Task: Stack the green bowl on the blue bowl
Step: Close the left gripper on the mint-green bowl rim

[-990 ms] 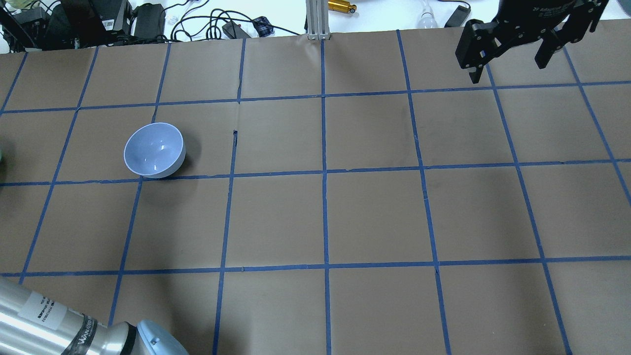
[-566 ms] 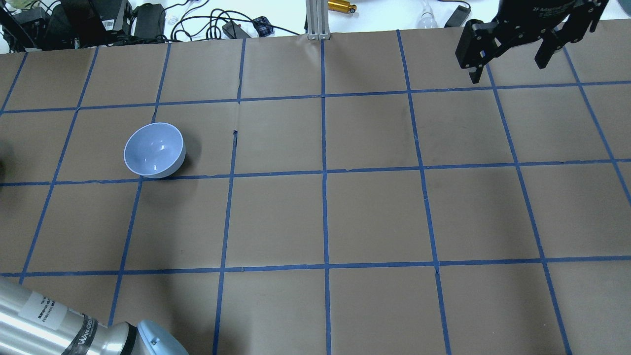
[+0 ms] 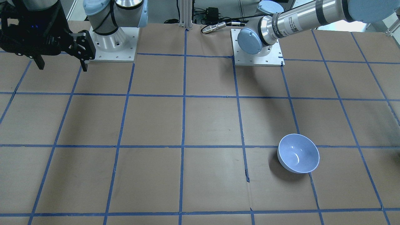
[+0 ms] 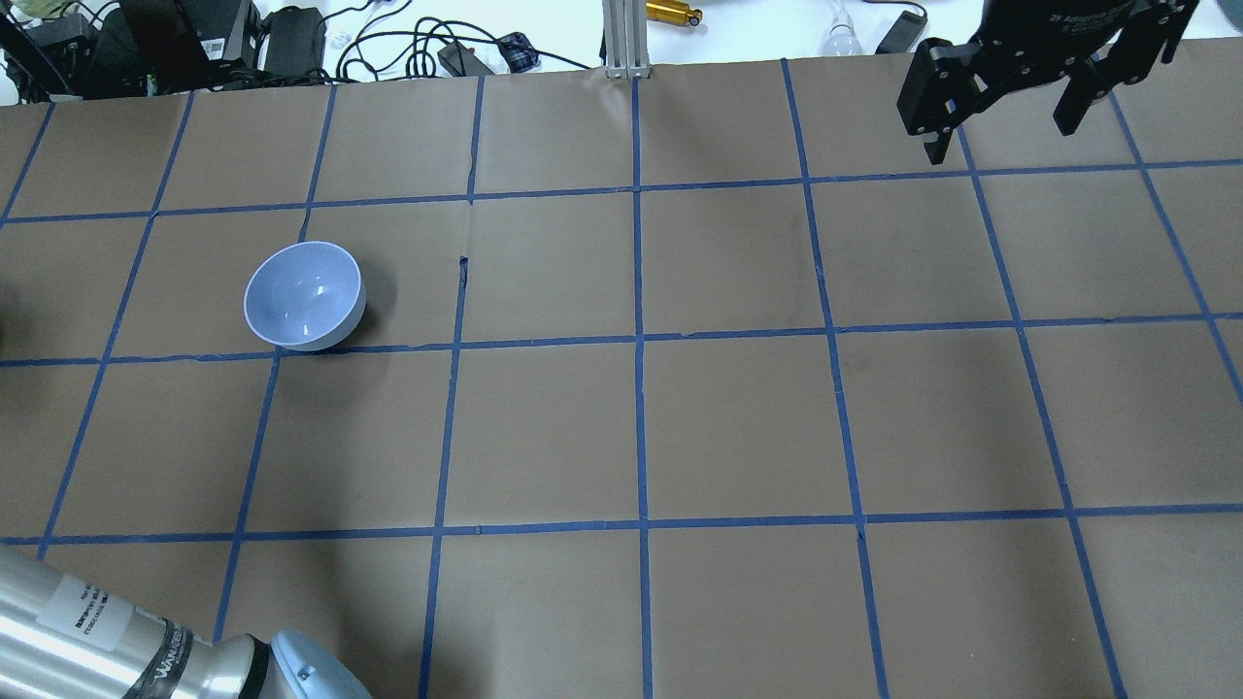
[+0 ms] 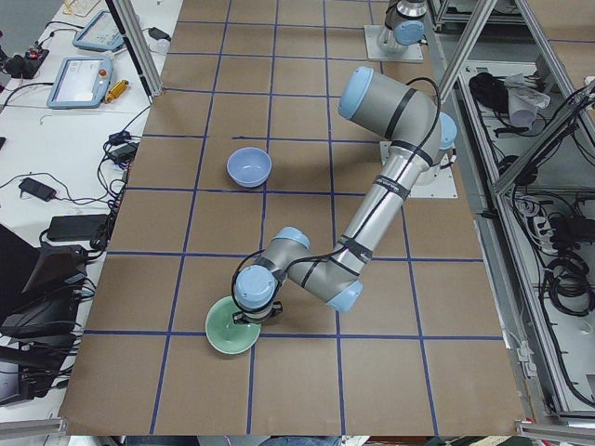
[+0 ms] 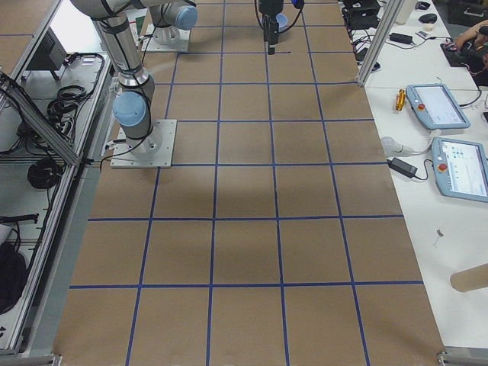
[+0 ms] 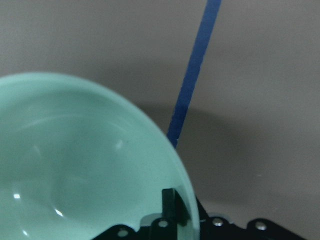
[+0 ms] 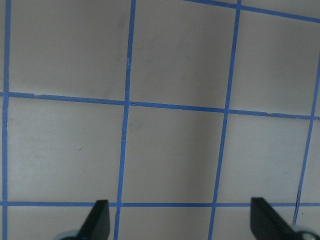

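Note:
The green bowl (image 5: 226,334) sits near the table's end on my left side, out of the overhead and front views. In the left wrist view it (image 7: 75,165) fills the lower left. My left gripper (image 7: 182,212) is shut on its rim, one finger (image 7: 170,202) inside the wall, the other hidden behind it. In the exterior left view the left gripper (image 5: 249,318) is right over the bowl. The blue bowl (image 4: 303,296) stands upright and empty, also seen in the front view (image 3: 298,153) and the exterior left view (image 5: 249,166). My right gripper (image 4: 1002,136) is open and empty, high at the far right (image 3: 62,66).
The brown table (image 4: 738,417) has a blue tape grid. Cables and power supplies (image 4: 243,39) lie beyond the far edge. My left arm's forearm (image 4: 117,636) crosses the near left corner. The two arm bases (image 3: 257,56) stand at the robot's side.
A sliver of green at the overhead view's left edge one second ago is gone now. The blue bowl and the right gripper have not moved.

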`<move>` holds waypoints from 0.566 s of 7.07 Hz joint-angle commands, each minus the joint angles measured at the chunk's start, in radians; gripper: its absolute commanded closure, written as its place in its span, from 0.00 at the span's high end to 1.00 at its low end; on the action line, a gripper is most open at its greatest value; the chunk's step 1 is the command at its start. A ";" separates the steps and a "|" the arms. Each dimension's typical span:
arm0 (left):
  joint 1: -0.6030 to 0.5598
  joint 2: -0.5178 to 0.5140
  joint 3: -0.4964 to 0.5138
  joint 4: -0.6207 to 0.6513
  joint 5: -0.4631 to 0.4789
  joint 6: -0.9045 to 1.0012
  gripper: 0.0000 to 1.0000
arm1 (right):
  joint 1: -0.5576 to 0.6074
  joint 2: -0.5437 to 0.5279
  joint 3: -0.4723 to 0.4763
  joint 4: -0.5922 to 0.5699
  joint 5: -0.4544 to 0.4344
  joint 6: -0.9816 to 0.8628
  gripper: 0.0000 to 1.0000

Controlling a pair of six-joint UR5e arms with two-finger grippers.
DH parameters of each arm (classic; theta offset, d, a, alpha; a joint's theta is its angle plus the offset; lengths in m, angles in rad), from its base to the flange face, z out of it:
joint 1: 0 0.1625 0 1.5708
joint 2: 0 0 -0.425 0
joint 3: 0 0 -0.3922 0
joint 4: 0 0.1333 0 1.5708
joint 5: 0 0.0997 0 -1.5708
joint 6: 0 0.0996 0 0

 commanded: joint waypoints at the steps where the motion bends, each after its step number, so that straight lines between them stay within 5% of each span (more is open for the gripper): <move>1: 0.000 0.000 0.000 0.010 -0.001 0.002 0.00 | 0.000 0.000 0.000 0.000 0.000 0.000 1.00; 4: 0.000 0.002 0.000 0.010 -0.001 0.009 0.00 | 0.000 0.000 0.000 0.000 0.000 0.000 1.00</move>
